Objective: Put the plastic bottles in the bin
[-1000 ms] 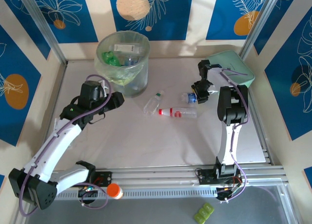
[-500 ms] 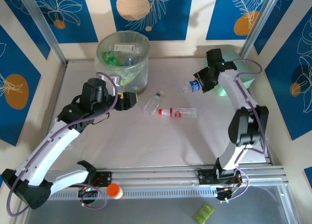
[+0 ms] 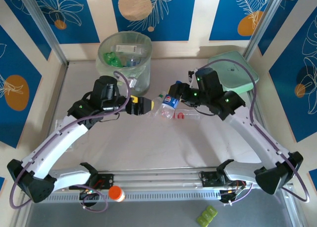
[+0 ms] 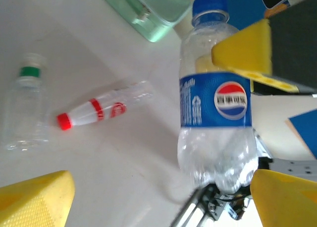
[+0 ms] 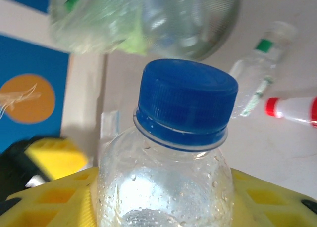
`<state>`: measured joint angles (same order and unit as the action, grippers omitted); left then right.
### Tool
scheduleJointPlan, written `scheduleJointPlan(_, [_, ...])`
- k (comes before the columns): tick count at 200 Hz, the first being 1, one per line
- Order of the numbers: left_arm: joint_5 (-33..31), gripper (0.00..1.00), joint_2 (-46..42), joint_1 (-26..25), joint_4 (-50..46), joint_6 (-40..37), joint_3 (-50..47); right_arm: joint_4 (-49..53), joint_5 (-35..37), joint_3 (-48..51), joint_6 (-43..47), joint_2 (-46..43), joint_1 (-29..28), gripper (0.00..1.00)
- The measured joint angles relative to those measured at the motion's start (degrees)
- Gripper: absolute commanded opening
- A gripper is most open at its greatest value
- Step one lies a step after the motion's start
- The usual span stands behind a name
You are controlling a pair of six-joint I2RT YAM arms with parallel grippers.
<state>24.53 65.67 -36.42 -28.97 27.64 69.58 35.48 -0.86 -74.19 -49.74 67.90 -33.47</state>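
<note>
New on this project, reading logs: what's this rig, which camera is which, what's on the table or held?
Two robot arms bolted at the near edge of a table. The wide picture is from a fixed camera above; the other two from a camera on each wrist. The right gripper is shut on a blue-capped bottle. The left gripper is open beside it, empty. On the table lie a red-capped bottle and a green-capped bottle. At the back stand the bin, with bottles inside, and a mint-green case.

Blue-capped bottle [image 4: 215,113] with blue label, centre, a yellow finger [image 4: 242,51] against its shoulder. On the table [image 4: 99,162] lie a red-capped bottle [image 4: 101,110] and a green-capped bottle [image 4: 25,108], apart. Left gripper [image 4: 159,200] is spread wide.
</note>
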Motion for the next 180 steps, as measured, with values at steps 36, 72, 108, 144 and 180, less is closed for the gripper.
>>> scheduleJointPlan(36, [5.9,0.97,0.0,-0.8,9.1,3.3,-4.6,-3.8,-1.0,1.2,1.7,-3.1,-5.9,0.55])
scheduleJointPlan(72, [13.0,0.93,-0.5,-0.8,20.4,8.2,-10.2,-5.6,-0.5,2.3,2.8,-3.8,-8.8,0.55])
scheduleJointPlan(108, [18.0,0.84,-0.6,-1.0,32.1,13.6,-14.6,-10.3,-1.2,5.4,1.5,-5.9,-10.0,0.55])
scheduleJointPlan(144, [21.6,0.72,-0.6,-1.3,40.7,18.2,-15.7,-12.4,-1.3,6.1,0.3,-7.7,-10.1,0.56])
scheduleJointPlan(180, [23.0,0.68,0.3,-3.5,41.9,18.4,-15.6,-13.2,-1.3,6.1,0.0,-8.5,-10.1,0.56])
